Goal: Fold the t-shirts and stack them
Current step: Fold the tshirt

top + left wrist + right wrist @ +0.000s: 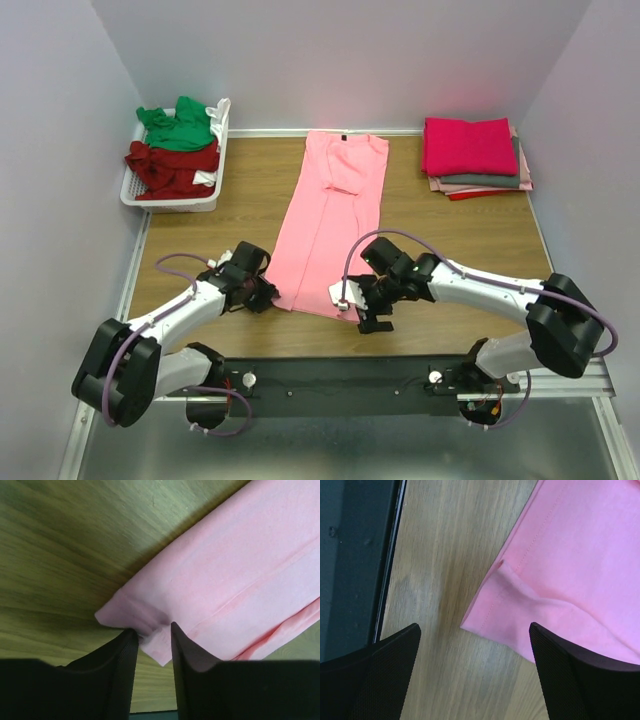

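Wood-grain table (250, 190); white basket (168, 203); light pink t-shirt (330, 220); green shirt (180, 128); dark red shirt (170, 165); magenta shirt (468, 145); grey shirt (490, 181).

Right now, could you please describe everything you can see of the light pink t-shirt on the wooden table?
The soft, cotton-looking light pink t-shirt lies flat on the wooden table, folded lengthwise into a long narrow strip, its collar with a dark label at the far end. Stitched hem lines show. The fingers of the left gripper pinch its near-left hem corner, bunching it; the right gripper hangs open above the slightly curled near-right corner.
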Controlling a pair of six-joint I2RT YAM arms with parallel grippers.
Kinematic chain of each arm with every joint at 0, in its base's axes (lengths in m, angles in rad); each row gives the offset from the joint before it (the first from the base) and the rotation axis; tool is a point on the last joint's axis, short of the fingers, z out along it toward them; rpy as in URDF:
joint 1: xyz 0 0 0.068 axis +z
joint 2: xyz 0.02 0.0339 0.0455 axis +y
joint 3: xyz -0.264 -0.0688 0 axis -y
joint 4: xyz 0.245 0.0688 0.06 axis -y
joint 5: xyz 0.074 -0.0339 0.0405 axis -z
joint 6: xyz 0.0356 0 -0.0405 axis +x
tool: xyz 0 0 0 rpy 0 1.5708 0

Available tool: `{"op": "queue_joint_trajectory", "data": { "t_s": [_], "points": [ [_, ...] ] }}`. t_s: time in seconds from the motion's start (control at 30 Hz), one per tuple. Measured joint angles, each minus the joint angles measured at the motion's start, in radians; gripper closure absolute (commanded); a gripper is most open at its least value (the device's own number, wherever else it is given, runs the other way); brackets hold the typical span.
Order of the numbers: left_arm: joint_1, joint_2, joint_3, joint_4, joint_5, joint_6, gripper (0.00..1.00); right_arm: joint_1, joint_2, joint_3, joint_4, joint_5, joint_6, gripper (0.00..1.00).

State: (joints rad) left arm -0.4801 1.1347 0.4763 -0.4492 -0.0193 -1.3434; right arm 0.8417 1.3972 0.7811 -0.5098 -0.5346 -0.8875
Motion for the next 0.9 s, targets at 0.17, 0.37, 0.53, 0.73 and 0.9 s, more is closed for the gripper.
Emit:
{"op": "queue_joint_trajectory", "data": {
  "t_s": [0.17, 0.37, 0.53, 0.73, 0.9],
  "points": [
    [0.000, 0.019, 0.000, 0.017, -0.008, -0.011, 0.78, 0.053, -0.004, 0.013, 0.000, 0.055, 0.003, 0.05],
    [0.000, 0.026, -0.001, 0.029, -0.019, -0.009, 0.93, 0.060, -0.031, 0.013, -0.004, 0.075, -0.001, 0.05],
    [0.000, 0.028, -0.005, 0.061, -0.018, 0.002, 1.00, 0.070, -0.034, 0.013, -0.018, 0.066, -0.021, 0.04],
    [0.000, -0.024, -0.031, 0.092, -0.016, 0.016, 1.00, 0.090, -0.035, 0.008, -0.021, 0.055, -0.027, 0.04],
    [0.000, -0.066, -0.034, 0.093, -0.016, 0.019, 1.00, 0.116, -0.035, -0.002, -0.010, 0.056, -0.003, 0.04]
  ]
}}
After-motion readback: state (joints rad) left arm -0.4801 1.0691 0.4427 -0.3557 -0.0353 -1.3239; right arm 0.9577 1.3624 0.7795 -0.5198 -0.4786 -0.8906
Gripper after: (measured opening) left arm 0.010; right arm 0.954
